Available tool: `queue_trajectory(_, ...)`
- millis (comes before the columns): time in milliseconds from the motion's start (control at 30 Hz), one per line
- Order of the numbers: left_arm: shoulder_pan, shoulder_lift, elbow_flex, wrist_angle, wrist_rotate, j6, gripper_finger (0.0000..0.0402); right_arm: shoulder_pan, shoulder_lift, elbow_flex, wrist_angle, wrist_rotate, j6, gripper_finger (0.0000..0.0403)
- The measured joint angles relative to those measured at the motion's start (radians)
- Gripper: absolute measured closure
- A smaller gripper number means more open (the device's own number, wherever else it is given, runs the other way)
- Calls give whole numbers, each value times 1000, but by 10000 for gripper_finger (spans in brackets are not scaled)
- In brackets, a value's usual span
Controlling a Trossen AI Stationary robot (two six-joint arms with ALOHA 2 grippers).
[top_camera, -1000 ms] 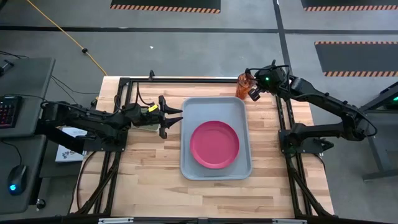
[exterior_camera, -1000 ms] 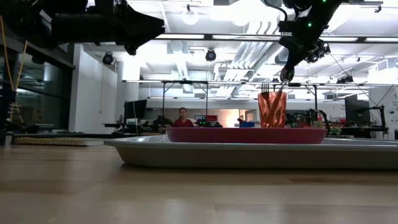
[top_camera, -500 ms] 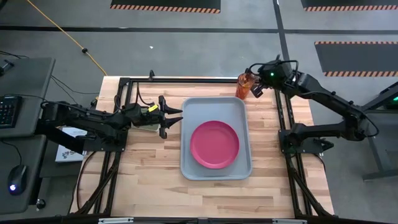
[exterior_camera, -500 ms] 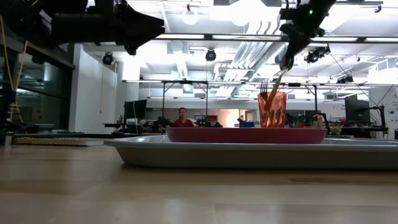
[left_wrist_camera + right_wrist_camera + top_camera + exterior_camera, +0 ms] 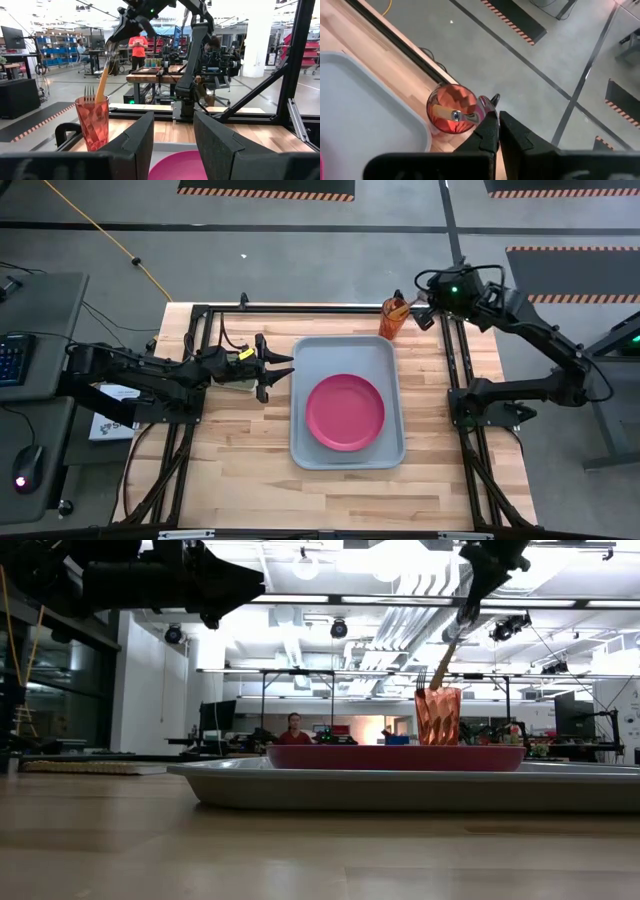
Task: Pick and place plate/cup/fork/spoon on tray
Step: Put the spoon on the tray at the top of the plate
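The red-orange ribbed cup (image 5: 393,318) stands on the table just beyond the tray's far right corner; it also shows in the left wrist view (image 5: 93,122). A fork stands in it, tines up (image 5: 89,93). My right gripper (image 5: 421,314) is above and to the right of the cup, shut on an orange-handled spoon (image 5: 102,82) that slants up out of the cup. The pink plate (image 5: 345,412) lies flat on the grey-blue tray (image 5: 340,355). My left gripper (image 5: 278,367) is open and empty, level at the tray's left rim. My right gripper pinches the spoon's upper metal end (image 5: 110,48) between its two shut fingers (image 5: 490,131), coming from above on the cup's right side. The spoon hangs tilted below the fingers. Its orange lower end (image 5: 442,112) is inside the cup.
Black frame rails (image 5: 452,360) run along the table's left, right and far sides. Bare wood (image 5: 240,470) lies left of and in front of the tray. A paper (image 5: 112,420) lies at the table's left. People stand in the room behind (image 5: 293,730).
My right gripper has risen and gone toward the table's right edge, staying shut on the spoon. The spoon has been drawn partway up and tipped over to a slant, its lower end staying in the cup. The cup and fork have stayed in place.
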Motion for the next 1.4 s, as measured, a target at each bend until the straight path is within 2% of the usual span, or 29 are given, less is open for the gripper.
queue_trajectory(267,0,0,0,-1,0,0,271,3,0,140,-143,-16,27,403)
queue_trajectory(367,0,0,0,-1,0,0,271,3,-1,184,-196,-90,70,403)
queue_trajectory(433,0,0,0,-2,0,0,271,3,-7,190,-229,-180,99,403)
queue_trajectory(567,0,0,0,-2,0,-12,271,23,-40,133,-236,-350,148,403)
queue_trajectory(700,0,0,0,-3,0,-26,271,98,-107,-28,-177,-387,206,403)
queue_trajectory(867,0,0,0,-3,0,-26,271,193,-239,-341,99,-385,299,403)
queue_trajectory(1067,0,0,0,-3,0,-26,271,256,-340,-800,780,-276,423,403)
queue_trajectory(1167,0,0,0,-3,0,-27,271,257,-299,-1013,1153,-249,509,403)
queue_trajectory(1233,0,0,0,-3,0,-26,271,257,-250,-1119,1362,-192,561,403)
queue_trajectory(1300,0,0,0,-3,0,-26,271,257,-190,-1192,1507,-134,607,403)
queue_trajectory(1400,0,0,0,-3,0,-26,271,259,-99,-1232,1618,-114,661,403)
